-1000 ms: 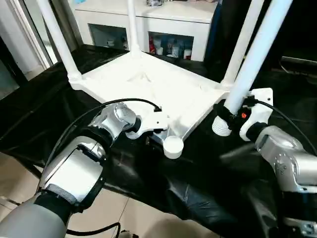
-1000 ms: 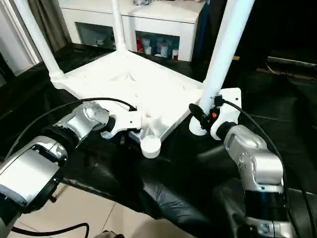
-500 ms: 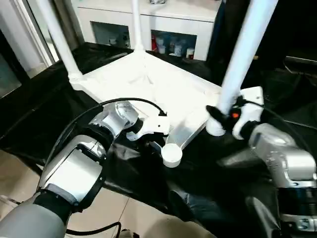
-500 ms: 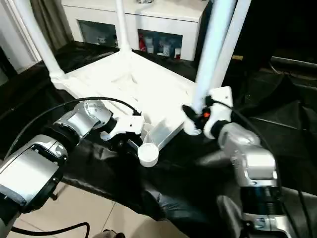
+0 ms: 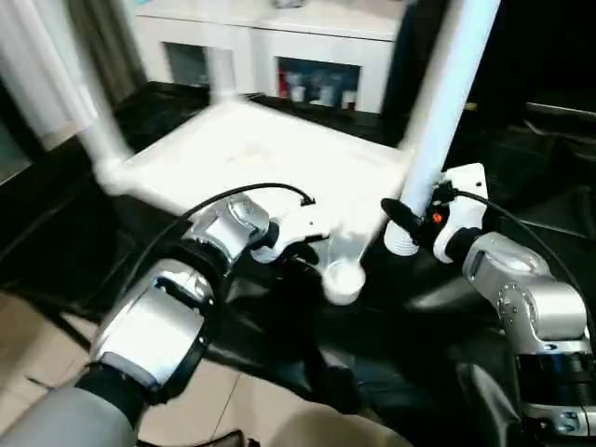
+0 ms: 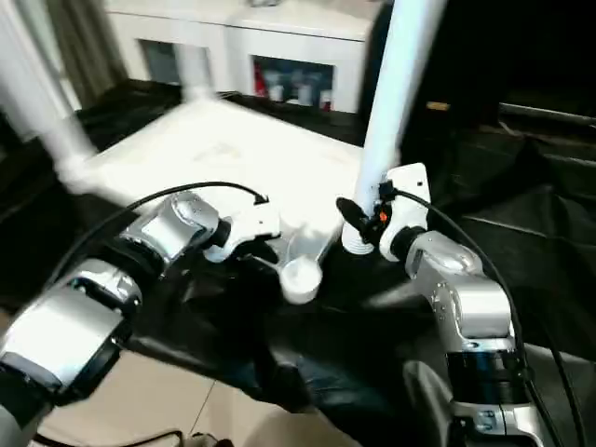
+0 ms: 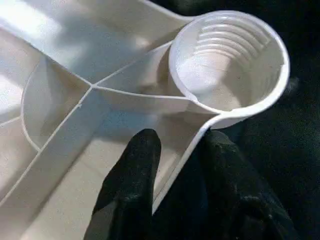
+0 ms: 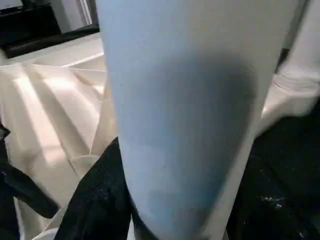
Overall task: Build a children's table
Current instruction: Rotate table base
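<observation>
my left gripper [image 7: 177, 165] straddling the table top's [image 5: 270, 154] rim beside the empty socket [image 7: 229, 62], my right gripper [image 5: 407, 226] clamped around a loose leg [image 5: 442, 102], black cloth [image 5: 391, 317] between

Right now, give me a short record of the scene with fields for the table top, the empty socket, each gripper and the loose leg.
table top: white table top, upside down on black sheet
empty socket: near-corner socket, threaded inside, no leg in it
left gripper: left gripper straddles the top's rim beside the socket, one finger each side
right gripper: right gripper shut on loose leg
loose leg: loose leg upright, threaded end down, off to the side of the socket
</observation>
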